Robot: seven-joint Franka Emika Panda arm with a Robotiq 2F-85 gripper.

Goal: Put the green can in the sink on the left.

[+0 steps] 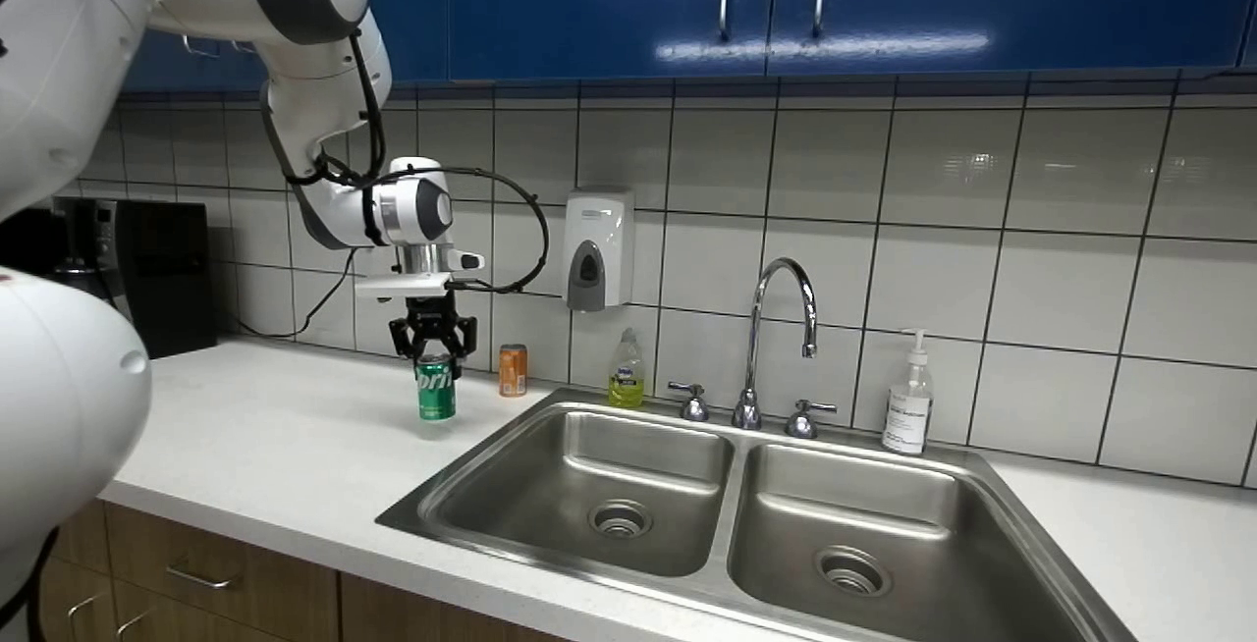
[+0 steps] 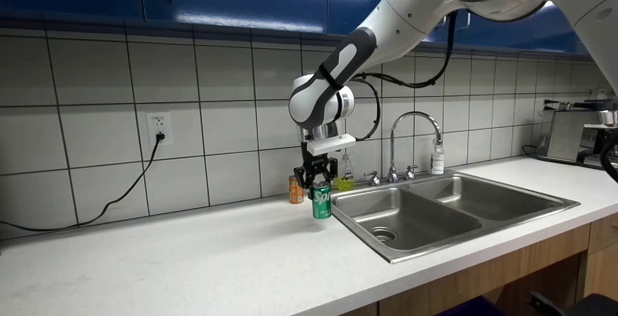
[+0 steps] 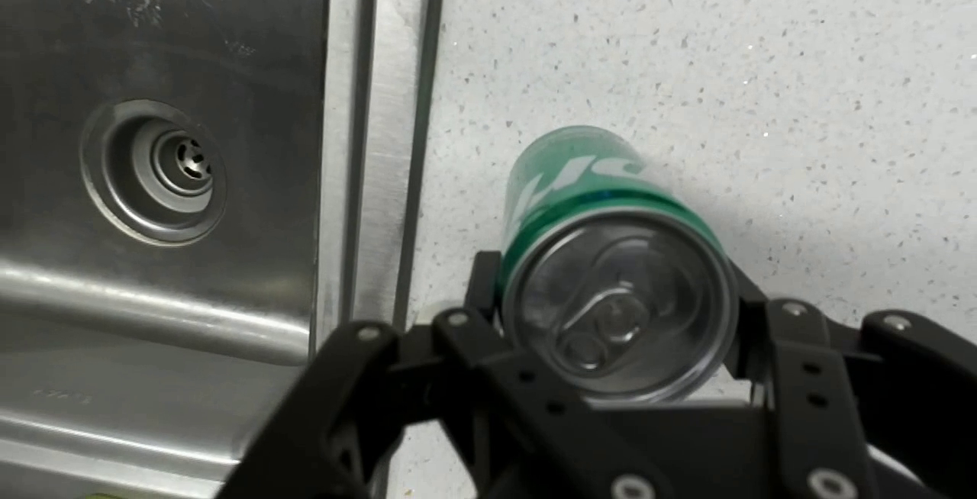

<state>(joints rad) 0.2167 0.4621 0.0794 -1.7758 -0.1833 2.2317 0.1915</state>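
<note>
Green can (image 2: 322,204) upright, long axis vertical

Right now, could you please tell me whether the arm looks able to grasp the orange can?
Probably not: the gripper is closed around the green can, which it would likely need to set down before taking the orange can near the tiled wall.

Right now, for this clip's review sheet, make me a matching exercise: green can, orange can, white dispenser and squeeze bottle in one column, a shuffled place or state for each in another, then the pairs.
Column one
1. green can
2. orange can
3. white dispenser
4. squeeze bottle

Column two
A. standing on the counter, near the tiled wall
B. showing yellow-green liquid inside
C. held by the gripper
D. mounted on the tiled wall

Pairs: 1-C, 2-A, 3-D, 4-B
</note>
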